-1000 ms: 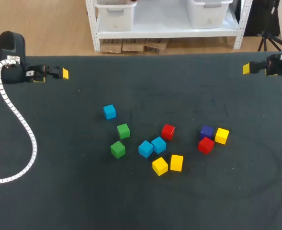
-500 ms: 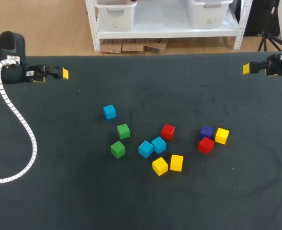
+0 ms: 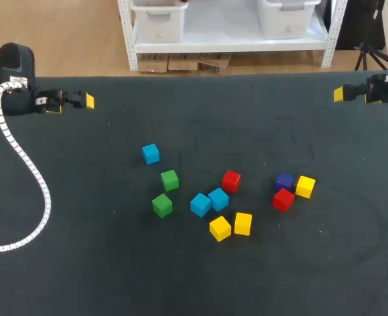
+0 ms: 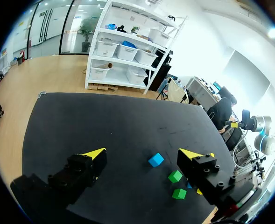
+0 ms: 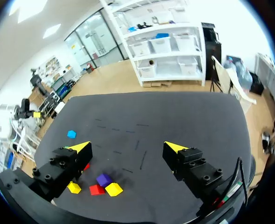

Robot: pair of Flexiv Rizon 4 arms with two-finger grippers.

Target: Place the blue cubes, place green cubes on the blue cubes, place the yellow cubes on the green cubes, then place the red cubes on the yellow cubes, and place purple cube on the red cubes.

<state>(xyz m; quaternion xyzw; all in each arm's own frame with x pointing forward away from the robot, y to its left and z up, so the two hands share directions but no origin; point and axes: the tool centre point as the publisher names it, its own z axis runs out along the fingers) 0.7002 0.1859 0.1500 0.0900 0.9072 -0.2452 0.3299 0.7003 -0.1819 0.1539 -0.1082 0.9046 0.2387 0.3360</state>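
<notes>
Loose cubes lie mid-table. A lone blue cube [image 3: 151, 153] sits farthest back; two green cubes [image 3: 170, 180] [image 3: 162, 205] lie near it, then two touching blue cubes [image 3: 200, 205] [image 3: 219, 199]. A red cube [image 3: 231, 180] and two yellow cubes [image 3: 220, 228] [image 3: 243, 224] follow. At the right cluster the purple cube [image 3: 284, 181], a red cube [image 3: 283, 199] and a yellow cube [image 3: 305, 186]. My left gripper [image 3: 72, 104] [image 4: 144, 154] stands open at the far left edge, the right gripper [image 3: 350, 94] [image 5: 128, 147] open at the far right edge, both empty and far from the cubes.
The black table [image 3: 279, 131] has bare room all around the cubes. A white ribbed cable [image 3: 29, 171] from my left arm trails over the table's left side.
</notes>
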